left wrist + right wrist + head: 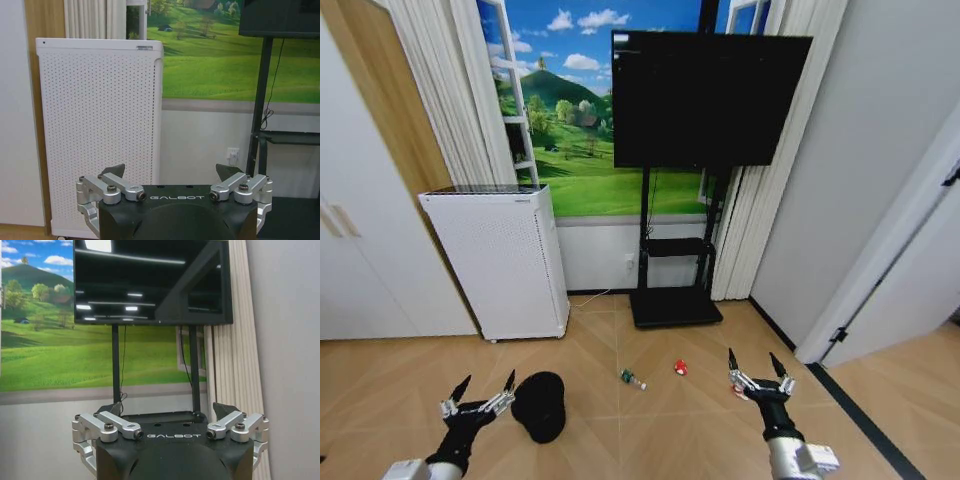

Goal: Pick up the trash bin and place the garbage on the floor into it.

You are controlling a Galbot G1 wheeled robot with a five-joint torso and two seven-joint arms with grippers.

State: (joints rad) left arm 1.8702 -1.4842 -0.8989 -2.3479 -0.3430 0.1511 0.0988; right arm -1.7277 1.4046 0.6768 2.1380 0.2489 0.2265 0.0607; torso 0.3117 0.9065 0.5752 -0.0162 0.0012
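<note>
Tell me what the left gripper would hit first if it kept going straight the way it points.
Probably the white perforated appliance: the open left gripper faces it, nothing between, though depth is unclear.

Left hand (177, 175) spread open, facing white perforated appliance (97, 135), green landscape mural (215, 65) and black stand (261, 110) beyond.

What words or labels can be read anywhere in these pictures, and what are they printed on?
"GALBOT": on the black body of the left gripper, in the left wrist view.
"GALBOT": on the black body of the right gripper, in the right wrist view.
Small label on the top edge of the tall white perforated appliance: too small to read.
</note>
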